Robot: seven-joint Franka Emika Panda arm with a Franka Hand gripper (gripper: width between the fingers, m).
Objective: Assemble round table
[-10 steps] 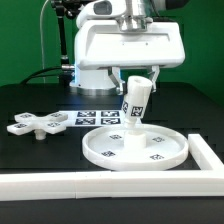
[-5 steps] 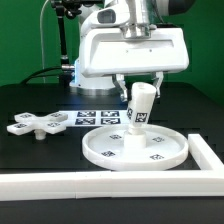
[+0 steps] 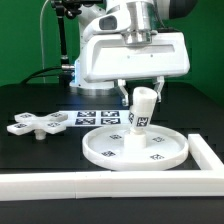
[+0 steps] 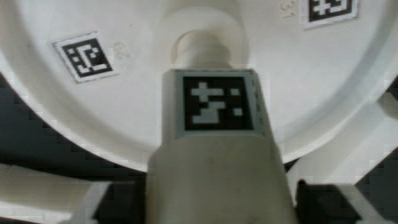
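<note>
My gripper [image 3: 141,93] is shut on the short white cylindrical post [image 3: 140,110] and holds it nearly upright over the middle of the large rimmed round disc [image 3: 105,150]. I cannot tell whether the post's lower end touches the disc. In the wrist view the tagged post [image 4: 214,130] fills the centre between the dark fingers [image 4: 107,200], with the disc [image 4: 107,110] behind it. The small cross-shaped piece [image 3: 35,124] lies on the black table at the exterior view's left, apart from the disc.
The marker board [image 3: 92,117] lies behind the disc, in front of the robot base. A long white border rail [image 3: 100,186] runs along the front edge and turns up the exterior view's right side [image 3: 206,150].
The post has come down a little and shifted slightly toward the exterior view's right over the disc. The gripper still holds it.
</note>
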